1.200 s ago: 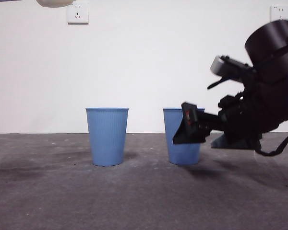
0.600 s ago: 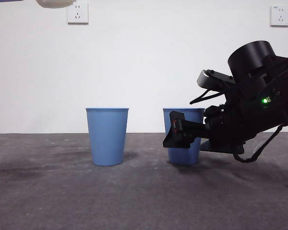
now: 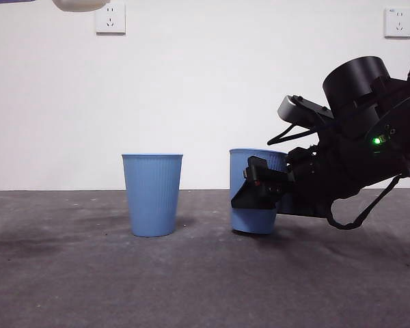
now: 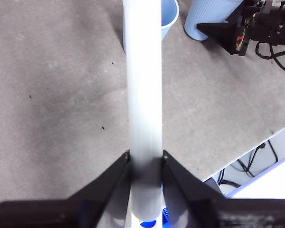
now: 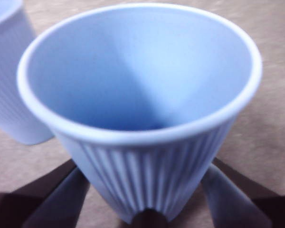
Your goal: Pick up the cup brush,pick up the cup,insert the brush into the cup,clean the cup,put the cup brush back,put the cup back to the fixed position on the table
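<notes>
Two ribbed blue cups stand on the dark grey table (image 3: pixel 191 280). My right gripper (image 3: pixel 249 195) reaches in from the right and is shut on the right cup (image 3: pixel 256 219), which sits slightly raised and tilted. In the right wrist view this cup (image 5: pixel 142 85) fills the frame, with the right gripper (image 5: pixel 145 185) holding its lower wall on both sides. The cup's inside is bare. My left gripper (image 4: pixel 145 156) is shut on the pale handle of the cup brush (image 4: pixel 143 85), high above the table. The brush's cream head (image 3: pixel 78 4) peeks in at the front view's top edge.
The second blue cup (image 3: pixel 152 195) stands free to the left of the held one. The left wrist view shows the table's edge with cables (image 4: pixel 247 161) beyond it. Two wall sockets (image 3: pixel 110 18) hang on the white wall behind.
My right gripper moved in from the right and lower, then closed on the right cup. That cup has shifted a little left and risen slightly. The left cup has not moved.
</notes>
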Robot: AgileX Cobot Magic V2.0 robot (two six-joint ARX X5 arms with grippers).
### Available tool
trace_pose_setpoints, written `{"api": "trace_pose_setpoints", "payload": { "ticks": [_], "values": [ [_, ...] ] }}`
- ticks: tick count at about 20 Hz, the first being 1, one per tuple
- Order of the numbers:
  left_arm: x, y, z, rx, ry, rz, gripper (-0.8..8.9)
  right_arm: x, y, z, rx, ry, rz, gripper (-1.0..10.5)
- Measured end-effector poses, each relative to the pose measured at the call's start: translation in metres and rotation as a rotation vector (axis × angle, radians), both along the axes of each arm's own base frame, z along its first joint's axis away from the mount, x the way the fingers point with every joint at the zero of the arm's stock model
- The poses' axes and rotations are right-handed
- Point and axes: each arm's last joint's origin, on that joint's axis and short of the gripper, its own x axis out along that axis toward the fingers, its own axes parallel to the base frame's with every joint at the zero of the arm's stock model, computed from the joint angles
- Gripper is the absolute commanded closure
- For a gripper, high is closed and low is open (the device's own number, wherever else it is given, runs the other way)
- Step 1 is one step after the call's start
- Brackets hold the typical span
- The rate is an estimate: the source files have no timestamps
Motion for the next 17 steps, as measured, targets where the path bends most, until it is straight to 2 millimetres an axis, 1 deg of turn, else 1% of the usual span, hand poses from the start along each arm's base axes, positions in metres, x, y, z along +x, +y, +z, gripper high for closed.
{"api": "trace_pose_setpoints", "payload": {
  "ticks": [2,5,7,10,11,12,13,15,17],
  "values": [
    [0.0,-0.001,-0.002,0.021,0.016,-0.022,8.22,-0.002,-0.001,0.004,0.004,0.04,0.008,9.6],
    [0.003,-0.007,-0.008,0.11,0.065,-0.07,8.22,-0.016,-0.003,0.024,-0.055,0.138,0.042,9.6],
    [0.007,-0.013,-0.011,0.173,0.07,-0.106,8.22,-0.032,-0.005,0.049,-0.148,0.174,0.074,9.6],
    [0.013,-0.025,-0.016,0.222,0.091,-0.203,8.22,-0.053,-0.005,0.101,-0.343,0.172,0.118,9.6],
    [0.014,-0.03,-0.018,0.244,0.094,-0.233,8.22,-0.061,-0.006,0.115,-0.408,0.187,0.142,9.6],
    [0.015,-0.035,-0.02,0.274,0.094,-0.259,8.22,-0.067,-0.007,0.125,-0.474,0.215,0.165,9.6],
    [0.016,-0.041,-0.022,0.303,0.095,-0.292,8.22,-0.073,-0.008,0.13,-0.557,0.261,0.185,9.6],
    [0.015,-0.051,-0.025,0.353,0.09,-0.354,8.22,-0.082,-0.008,0.133,-0.707,0.334,0.21,9.6],
    [0.012,-0.061,-0.027,0.41,0.077,-0.425,8.22,-0.092,-0.006,0.137,-0.838,0.362,0.229,9.6]
  ]
}}
